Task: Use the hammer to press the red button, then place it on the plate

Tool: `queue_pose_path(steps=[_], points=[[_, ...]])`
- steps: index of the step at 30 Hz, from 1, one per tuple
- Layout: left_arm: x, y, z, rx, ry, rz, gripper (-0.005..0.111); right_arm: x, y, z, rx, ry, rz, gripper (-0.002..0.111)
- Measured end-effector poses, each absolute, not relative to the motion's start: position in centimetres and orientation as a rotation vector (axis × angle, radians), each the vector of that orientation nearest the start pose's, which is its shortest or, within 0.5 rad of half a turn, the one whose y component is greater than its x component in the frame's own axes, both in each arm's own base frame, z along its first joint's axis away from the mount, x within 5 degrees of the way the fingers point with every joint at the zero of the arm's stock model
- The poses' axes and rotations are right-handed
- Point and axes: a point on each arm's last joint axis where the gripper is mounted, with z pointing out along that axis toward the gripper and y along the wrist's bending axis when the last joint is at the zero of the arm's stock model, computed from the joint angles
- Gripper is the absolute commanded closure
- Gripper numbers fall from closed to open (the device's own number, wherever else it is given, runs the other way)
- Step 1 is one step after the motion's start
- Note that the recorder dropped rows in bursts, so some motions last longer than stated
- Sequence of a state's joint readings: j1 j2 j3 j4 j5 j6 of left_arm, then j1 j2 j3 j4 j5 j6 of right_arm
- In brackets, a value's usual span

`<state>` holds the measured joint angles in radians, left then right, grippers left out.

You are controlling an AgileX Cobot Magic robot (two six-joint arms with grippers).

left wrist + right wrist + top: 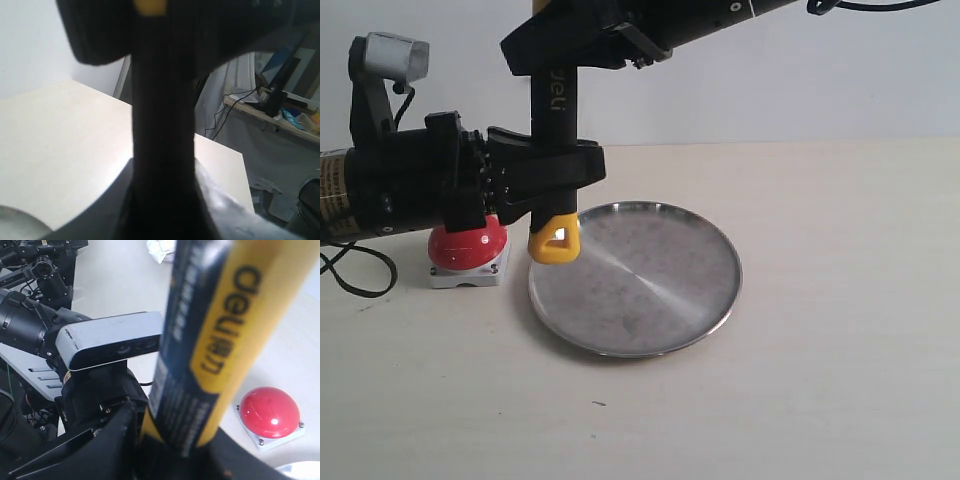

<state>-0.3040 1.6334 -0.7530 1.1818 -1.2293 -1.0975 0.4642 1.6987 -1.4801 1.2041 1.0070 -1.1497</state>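
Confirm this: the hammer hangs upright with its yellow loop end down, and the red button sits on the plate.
One thing is wrong. The red button is not on the plate. It sits on the table beside the plate's left edge, as the exterior view shows. The rest stands: the hammer hangs upright with its yellow loop end down.

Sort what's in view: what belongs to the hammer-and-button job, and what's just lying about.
Belongs to the job: hammer, held upright by the right gripper, with the left gripper around its handle; red button; plate.

Just lying about: black cable beside the left arm; small dark speck on the table; cluttered shelf behind, in the left wrist view.
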Motion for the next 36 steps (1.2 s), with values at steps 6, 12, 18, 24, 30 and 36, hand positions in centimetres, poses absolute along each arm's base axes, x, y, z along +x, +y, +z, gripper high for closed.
queue_pose_path(steps=[6, 12, 18, 24, 30, 36], points=[[25.7, -16.3, 24.0, 0.79, 1.542, -1.344, 0.107, 29.7, 23.0, 35.4, -1.174, 1.803, 1.178, 0.045], [25.8, -16.3, 24.0, 0.761, 1.55, -1.346, 0.107, 29.7, 23.1, 35.5, -1.17, 1.8, 1.183, 0.045], [25.9, -16.2, 24.1, 0.739, 1.548, -1.35, 0.107, 29.8, 23.1, 35.6, -1.147, 1.796, 1.185, 0.047], [26.0, -16.2, 24.6, 0.709, 1.517, -1.368, 0.107, 29.8, 23.4, 36.5, -1.08, 1.708, 1.268, 0.047], [25.9, -16.3, 24.8, 0.707, 1.507, -1.38, 0.107, 29.4, 24.2, 36.8, -1.074, 1.673, 1.278, 0.047], [25.4, -16.9, 24.7, 0.722, 1.522, -1.41, 0.107, 28.5, 25.3, 36.5, -1.169, 1.664, 1.218, 0.047]])
